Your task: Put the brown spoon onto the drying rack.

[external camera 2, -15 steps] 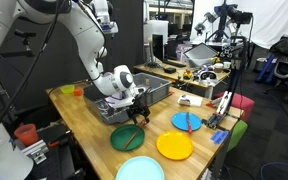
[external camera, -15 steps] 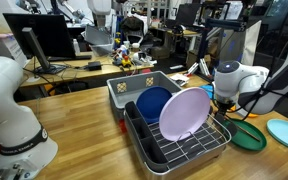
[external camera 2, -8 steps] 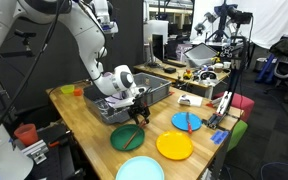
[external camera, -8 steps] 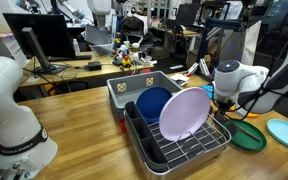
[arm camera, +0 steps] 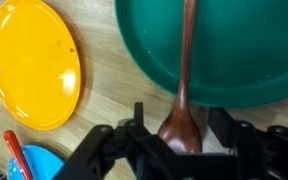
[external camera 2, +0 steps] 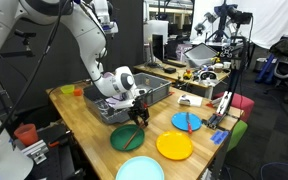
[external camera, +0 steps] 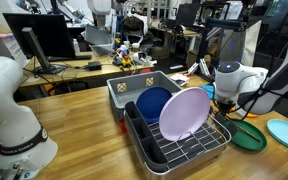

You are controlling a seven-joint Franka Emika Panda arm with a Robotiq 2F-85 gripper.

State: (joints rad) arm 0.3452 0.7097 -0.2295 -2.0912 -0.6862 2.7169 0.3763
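Note:
The brown spoon (arm camera: 184, 70) lies with its thin handle across a green plate (arm camera: 234, 50) and its oval bowl off the rim, over the wooden table. My gripper (arm camera: 181, 122) is open, one finger on each side of the bowl, with gaps to it. In both exterior views the gripper (external camera: 228, 108) (external camera 2: 137, 117) hangs low at the green plate (external camera: 250, 138) (external camera 2: 127, 138). The drying rack (external camera: 142, 138), silver wire on a black tray, holds a purple plate (external camera: 184, 113) and a blue plate (external camera: 154, 102) upright.
A grey plastic bin (external camera: 139, 87) stands behind the rack. A yellow plate (arm camera: 32, 62) (external camera 2: 174, 146), a blue plate with a red utensil (external camera 2: 187, 121) and a light blue plate (external camera 2: 141, 170) lie near the green one. A red cup stands at the table edge.

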